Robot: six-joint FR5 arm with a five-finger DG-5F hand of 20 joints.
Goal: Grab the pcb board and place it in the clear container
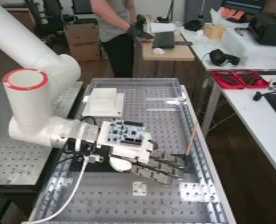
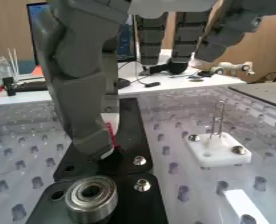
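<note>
High view, bench (image 1: 109, 197): perforated, shiny top; its glare could make you misjudge height.
Arm (image 1: 39, 131): above the bench's left edge; swing it before lifting and you risk dragging the load.
Hand (image 1: 163, 167): over the bench; you cannot tell whether it is open or gripping.
Black plate (image 2: 132, 135): beneath the hand; go too low and you may jam against it.
White block (image 2: 218, 156): beside the plate, metal pins upright; a sideways exit could snag them.
Metal ring (image 2: 102, 205): on the black mounting, near the hand; a careless sweep could bump it.
Red strip (image 2: 111, 133): at the hand, seemingly the pcb's edge; an off-centre grip could let it slip.
</note>
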